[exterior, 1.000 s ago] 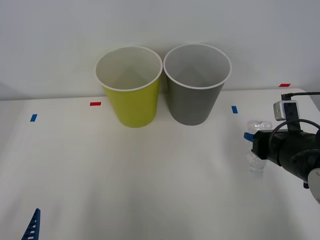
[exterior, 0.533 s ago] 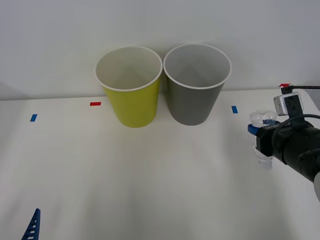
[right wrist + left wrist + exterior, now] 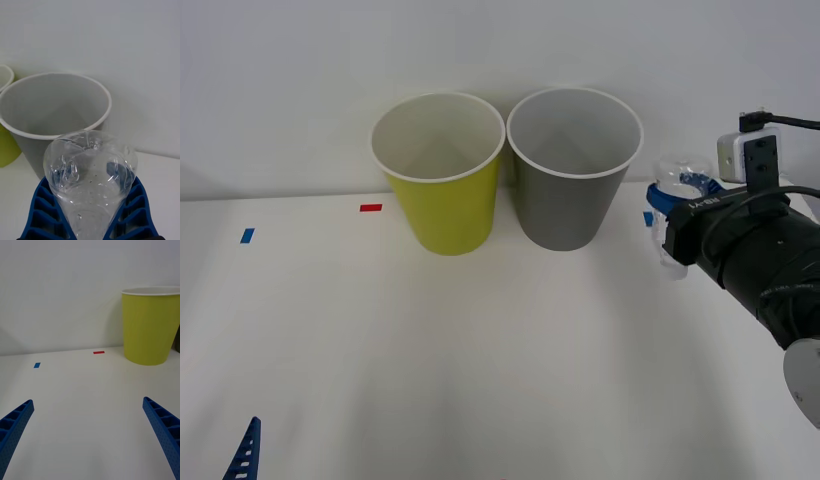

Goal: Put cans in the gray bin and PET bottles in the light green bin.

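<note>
Clear PET bottle [image 3: 677, 178] in right pincer [image 3: 672, 214], cap hidden

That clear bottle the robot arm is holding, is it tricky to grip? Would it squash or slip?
Probably a little. The PET bottle looks thin and crinkled, so it likely dents where the right gripper clamps it. It seems empty, so it is probably very light. Its smooth, rounded wall could slip, though the ribbed fingers on both sides should help hold it.

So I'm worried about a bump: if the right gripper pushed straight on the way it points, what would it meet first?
Probably the tall dark gray bin: the right gripper, shut on the clear crinkly plastic bottle, faces its near wall and white rim. Depth is unclear; the bottle's leading end would likely touch first.
</note>
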You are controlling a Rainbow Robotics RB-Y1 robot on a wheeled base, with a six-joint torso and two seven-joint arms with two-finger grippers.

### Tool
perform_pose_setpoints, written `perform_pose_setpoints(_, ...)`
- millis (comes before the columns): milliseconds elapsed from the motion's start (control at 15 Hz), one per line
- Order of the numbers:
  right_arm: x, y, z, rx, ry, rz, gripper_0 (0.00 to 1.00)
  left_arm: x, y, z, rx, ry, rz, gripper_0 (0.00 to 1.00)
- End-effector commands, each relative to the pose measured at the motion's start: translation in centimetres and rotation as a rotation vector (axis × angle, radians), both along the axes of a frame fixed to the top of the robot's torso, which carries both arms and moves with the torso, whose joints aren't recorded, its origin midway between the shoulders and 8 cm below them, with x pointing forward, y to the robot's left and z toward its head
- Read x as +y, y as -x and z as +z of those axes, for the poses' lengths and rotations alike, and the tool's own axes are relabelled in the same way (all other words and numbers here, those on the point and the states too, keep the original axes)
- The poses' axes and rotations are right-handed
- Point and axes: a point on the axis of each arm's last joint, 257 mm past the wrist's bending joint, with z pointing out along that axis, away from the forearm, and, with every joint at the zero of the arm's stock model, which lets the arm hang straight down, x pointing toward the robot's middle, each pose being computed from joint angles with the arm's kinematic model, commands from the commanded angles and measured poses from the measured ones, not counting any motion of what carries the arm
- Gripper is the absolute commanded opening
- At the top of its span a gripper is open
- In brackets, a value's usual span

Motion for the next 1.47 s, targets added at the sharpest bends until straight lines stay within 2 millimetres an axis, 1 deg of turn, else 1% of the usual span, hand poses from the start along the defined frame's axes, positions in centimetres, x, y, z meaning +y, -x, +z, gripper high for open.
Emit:
perform_pose_setpoints(67,2.7,-0.2,2.6,-0.069,-0.023,0.054,0.0,0.0,0.0,0.0,0.0,0.0,0.0,1.0)
perform_pose_setpoints(133,3.5,-0.3,3.3,-0.085,-0.031,0.074,0.0,0.0,0.0,0.0,0.0,0.0,0.0,1.0)
perform_pose_setpoints(267,5.6,-0.3,5.5,-0.139,-0.064,0.12,0.0,0.0,0.0,0.0,0.0,0.0,0.0,1.0)
perform_pose_setpoints(467,9.1,0.0,9.7,-0.238,-0.096,0.188,0.0,0.0,0.0,0.0,0.0,0.0,0.0,1.0)
perform_pose_setpoints(600,11.5,-0.1,12.1,-0.285,-0.118,0.219,0.0,0.0,0.0,0.0,0.0,0.0,0.0,1.0)
perform_pose_setpoints(800,14.9,-0.7,14.8,-0.327,-0.143,0.263,0.0,0.0,0.0,0.0,0.0,0.0,0.0,1.0)
perform_pose_setpoints(1000,16.7,-0.2,16.2,-0.331,-0.193,0.289,0.0,0.0,0.0,0.0,0.0,0.0,0.0,1.0)
perform_pose_setpoints(1067,17.3,0.0,16.3,-0.329,-0.203,0.301,0.0,0.0,0.0,0.0,0.0,0.0,0.0,1.0)
perform_pose_setpoints(1133,17.3,0.0,16.4,-0.332,-0.199,0.304,0.0,0.0,0.0,0.0,0.0,0.0,0.0,1.0)
perform_pose_setpoints(1267,18.7,-0.1,17.0,-0.337,-0.184,0.338,0.0,0.0,0.0,0.0,0.0,0.0,0.0,1.0)
perform_pose_setpoints(1333,20.1,-0.7,17.5,-0.348,-0.179,0.374,0.0,0.0,0.0,0.0,0.0,0.0,0.0,1.0)
perform_pose_setpoints(1467,22.4,-2.2,17.7,-0.377,-0.186,0.412,0.0,0.0,0.0,0.0,0.0,0.0,0.0,1.0)
